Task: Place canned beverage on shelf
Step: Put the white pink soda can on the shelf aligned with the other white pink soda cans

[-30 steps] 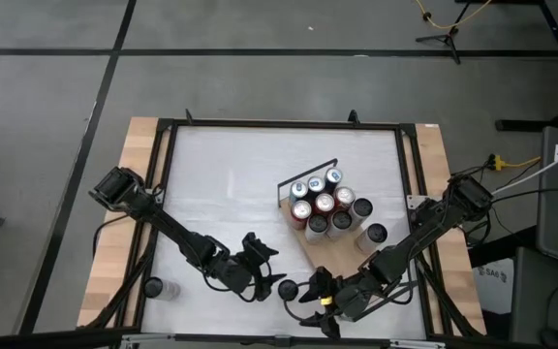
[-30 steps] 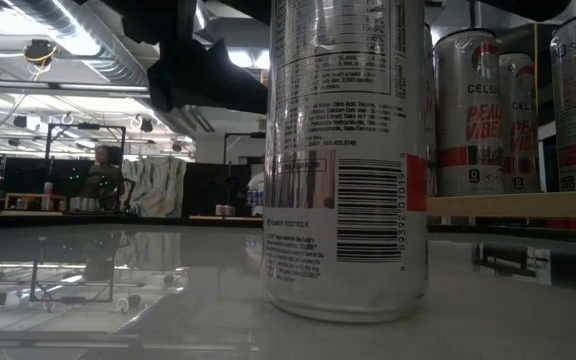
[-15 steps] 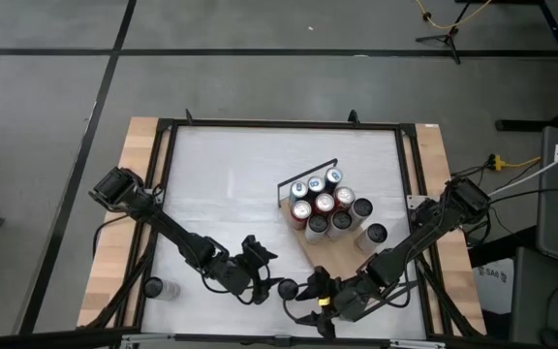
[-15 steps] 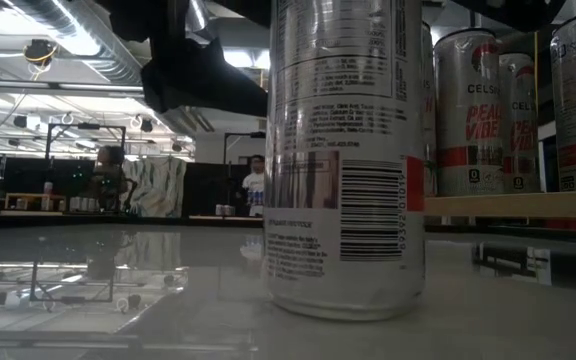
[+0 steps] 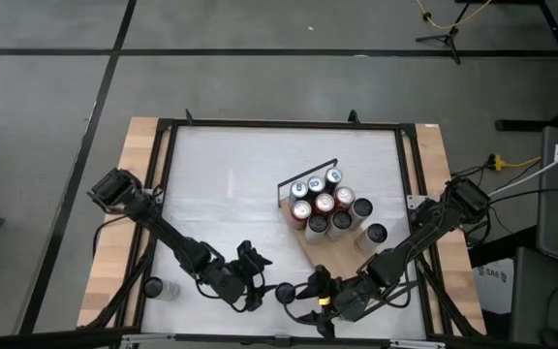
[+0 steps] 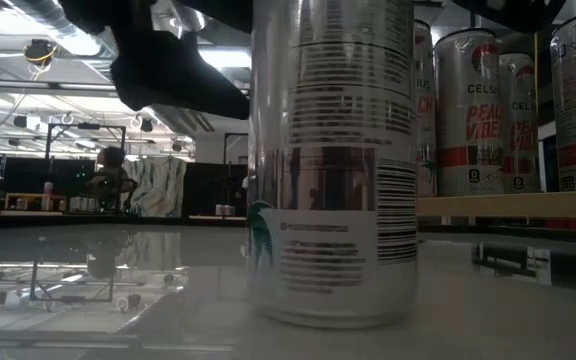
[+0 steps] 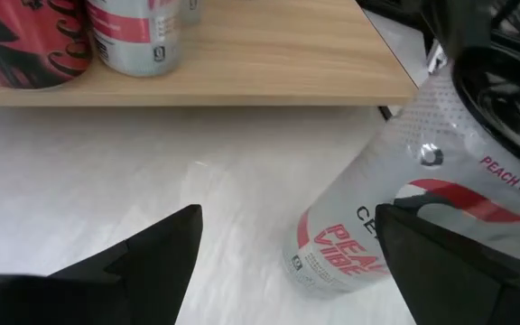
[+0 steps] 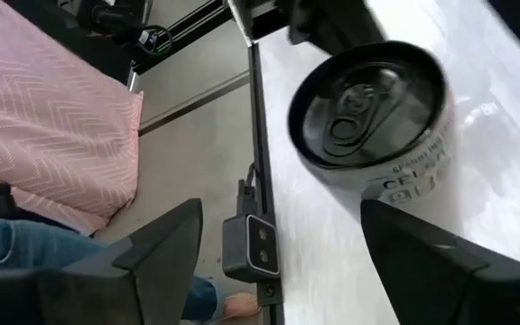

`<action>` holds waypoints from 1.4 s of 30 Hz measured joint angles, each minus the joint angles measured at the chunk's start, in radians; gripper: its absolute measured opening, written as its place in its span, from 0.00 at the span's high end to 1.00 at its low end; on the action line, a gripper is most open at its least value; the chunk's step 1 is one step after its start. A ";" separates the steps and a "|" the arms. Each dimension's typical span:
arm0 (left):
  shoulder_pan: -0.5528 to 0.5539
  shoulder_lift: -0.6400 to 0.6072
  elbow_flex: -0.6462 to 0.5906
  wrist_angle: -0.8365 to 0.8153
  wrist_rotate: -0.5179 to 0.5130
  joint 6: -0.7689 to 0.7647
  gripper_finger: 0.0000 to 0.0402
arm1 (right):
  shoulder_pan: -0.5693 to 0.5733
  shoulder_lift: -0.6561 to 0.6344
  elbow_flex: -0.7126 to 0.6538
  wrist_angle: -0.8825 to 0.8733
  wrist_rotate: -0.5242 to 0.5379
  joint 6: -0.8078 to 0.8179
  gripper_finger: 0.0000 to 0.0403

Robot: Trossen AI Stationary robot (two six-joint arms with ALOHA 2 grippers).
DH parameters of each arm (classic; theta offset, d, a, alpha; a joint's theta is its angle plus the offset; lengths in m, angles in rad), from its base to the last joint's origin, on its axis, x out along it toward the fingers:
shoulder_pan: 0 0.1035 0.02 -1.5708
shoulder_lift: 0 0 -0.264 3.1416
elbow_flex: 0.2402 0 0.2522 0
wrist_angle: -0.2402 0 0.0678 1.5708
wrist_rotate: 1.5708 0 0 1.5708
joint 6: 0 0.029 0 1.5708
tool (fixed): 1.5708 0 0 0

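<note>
High view, can [image 5: 285,291] near table's front edge [image 5: 260,334], between unclenched left gripper [image 5: 253,279], right gripper [image 5: 306,299].

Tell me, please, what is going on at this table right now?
A silver peach-flavoured drink can stands on the white tabletop near its front edge, between both arms. The left gripper and right gripper flank it, fingers open, neither holding it. The light-wood shelf board already carries several cans.
</note>
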 joint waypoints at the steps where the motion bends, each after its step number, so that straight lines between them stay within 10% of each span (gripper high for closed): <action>1: -0.004 0.000 0.000 -0.001 0.000 0.000 0.17 | 0.000 0.000 0.000 -0.002 0.010 0.000 0.26; 14: -0.041 0.001 0.000 0.001 0.006 -0.002 0.17 | -0.005 0.000 0.000 0.005 0.154 -0.001 0.26; 42: 0.018 0.002 0.000 -0.095 -0.014 -0.003 0.17 | 0.018 -0.074 0.000 -0.098 -0.009 0.028 0.26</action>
